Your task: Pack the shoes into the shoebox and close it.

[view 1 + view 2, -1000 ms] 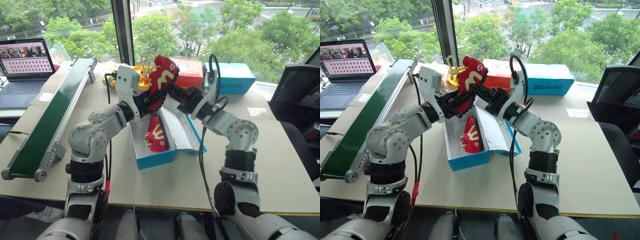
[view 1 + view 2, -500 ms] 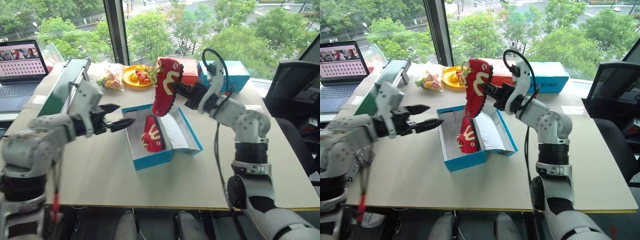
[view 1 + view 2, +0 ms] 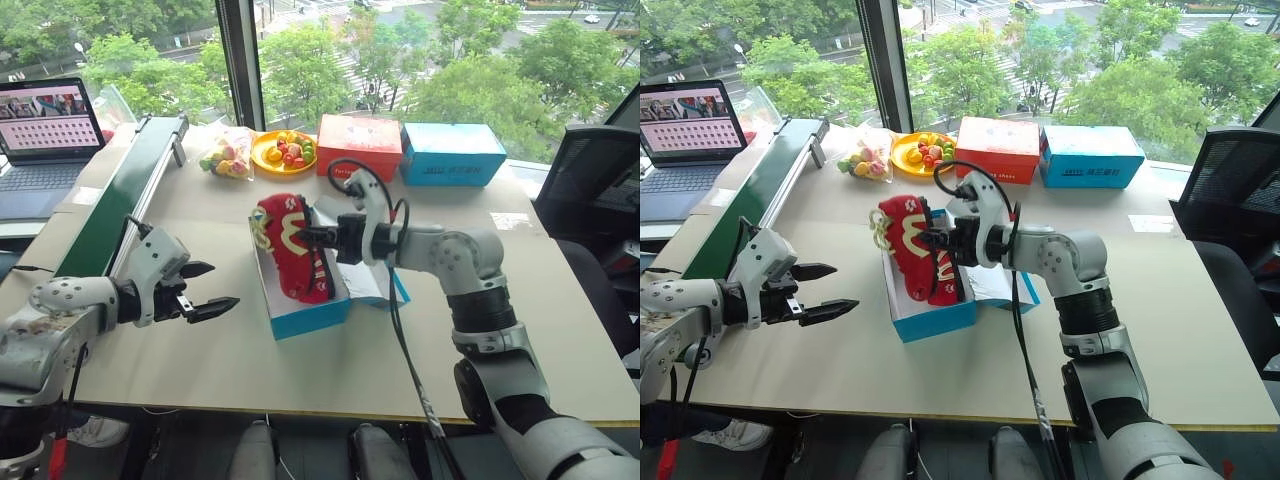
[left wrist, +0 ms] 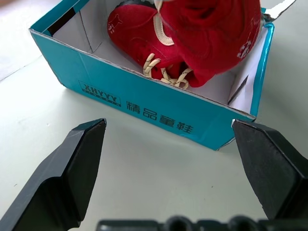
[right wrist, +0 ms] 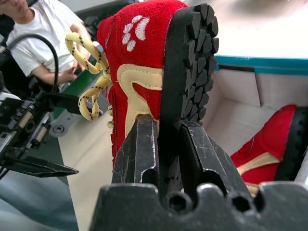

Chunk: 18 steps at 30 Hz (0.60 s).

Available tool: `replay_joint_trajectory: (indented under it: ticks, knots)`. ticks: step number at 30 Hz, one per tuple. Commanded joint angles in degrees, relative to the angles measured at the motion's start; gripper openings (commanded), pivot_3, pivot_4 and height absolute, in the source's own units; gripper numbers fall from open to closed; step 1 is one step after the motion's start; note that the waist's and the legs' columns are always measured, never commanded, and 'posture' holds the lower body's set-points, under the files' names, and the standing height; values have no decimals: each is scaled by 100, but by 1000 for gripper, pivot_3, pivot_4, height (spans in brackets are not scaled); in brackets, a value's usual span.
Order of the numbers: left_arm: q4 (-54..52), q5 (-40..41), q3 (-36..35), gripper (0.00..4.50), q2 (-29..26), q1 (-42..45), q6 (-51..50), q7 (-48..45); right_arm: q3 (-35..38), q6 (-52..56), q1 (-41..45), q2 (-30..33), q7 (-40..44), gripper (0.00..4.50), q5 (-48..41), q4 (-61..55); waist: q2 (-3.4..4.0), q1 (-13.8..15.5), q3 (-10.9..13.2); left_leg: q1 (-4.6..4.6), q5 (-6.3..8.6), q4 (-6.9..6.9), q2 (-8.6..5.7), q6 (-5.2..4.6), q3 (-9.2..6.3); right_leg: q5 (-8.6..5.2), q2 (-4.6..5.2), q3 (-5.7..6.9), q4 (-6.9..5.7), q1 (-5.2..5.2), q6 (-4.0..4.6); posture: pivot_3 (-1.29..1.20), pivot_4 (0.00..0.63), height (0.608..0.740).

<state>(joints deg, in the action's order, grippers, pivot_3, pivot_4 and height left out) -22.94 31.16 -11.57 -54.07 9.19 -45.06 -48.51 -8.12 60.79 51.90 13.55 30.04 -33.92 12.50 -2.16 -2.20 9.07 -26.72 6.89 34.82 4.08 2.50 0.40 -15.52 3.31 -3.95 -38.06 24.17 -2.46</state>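
Note:
The blue shoebox [image 3: 310, 316] stands open at the table's middle, its white-lined lid [image 3: 368, 283] folded out to the right. One red shoe [image 4: 137, 30] lies inside. My right gripper [image 3: 318, 237] is shut on the sole edge of the other red shoe [image 3: 279, 234], holding it on its side low over the box's left part, laces dangling; in the right wrist view the fingers [image 5: 137, 150] pinch the black sole of this held shoe [image 5: 139, 62]. To the left of the box, well above the table, my left gripper [image 3: 207, 288] is open and holds nothing, pointing at the box's side wall [image 4: 159, 111].
A green conveyor [image 3: 120, 205] runs along the left, with a laptop [image 3: 45, 125] behind it. At the back stand a fruit plate [image 3: 283, 150], a sweets bag [image 3: 226, 156], a red box [image 3: 360, 146] and a lighter blue box [image 3: 450, 153]. A black chair [image 3: 600, 180] is right. A person in white [image 5: 33, 36] sits beyond the conveyor.
My left gripper has drawn away from the shoe, leftward and down toward the table. My right gripper has brought the shoe down from high above to just over the box, turning it on its side.

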Motion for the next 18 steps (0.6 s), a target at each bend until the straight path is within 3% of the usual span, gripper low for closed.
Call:
replay_joint_trajectory:
  ticks: [1, 2, 4, 13, 14, 18]
  knots:
    - [-182, 57, -209, 4482, 48, 31, 3, 128, -110, -426, 178, -115, 151, 302, 353, 281, 0, -5, 0, 0, 0, 1, 0, 0, 0, 0, 0, 0, 0, -1, 0, 0, 150, 740]
    - [-193, 66, -206, 4482, 63, 24, -2, 152, -206, -553, 187, -128, 203, 302, 494, 389, 0, -7, 0, 1, 0, 1, 0, 0, 0, 0, 0, 0, 0, -1, 0, 0, 150, 740]
    - [-238, 73, -195, 4500, 85, -28, 4, 182, -354, -819, 216, -190, 289, 1262, 752, 645, 0, -7, 0, 3, 0, 2, 0, 0, 0, 0, 0, 0, -1, -2, 0, 0, 150, 740]
    - [-244, 89, -158, 4500, 140, -53, 37, 232, -501, -2011, 551, -371, 209, 4259, 1801, 1524, 0, -12, 0, 2, 0, 0, 0, 0, 1, 0, 0, 0, -1, -1, 0, 0, 150, 740]
    - [-233, 86, -150, 4500, 144, -45, 45, 227, -482, -2136, 590, -372, 150, 4437, 1904, 1523, 0, -13, 0, 2, 0, 0, 0, 0, 1, 0, 0, 0, -1, -1, 0, 0, 150, 740]
    - [-145, 46, -110, 4500, 123, 6, 115, 163, -133, -2270, 761, -265, 346, 4437, 1801, 969, 1, -6, 1, 1, 0, 1, 0, 1, 0, 0, 0, 0, -1, -1, 0, 0, 150, 740]
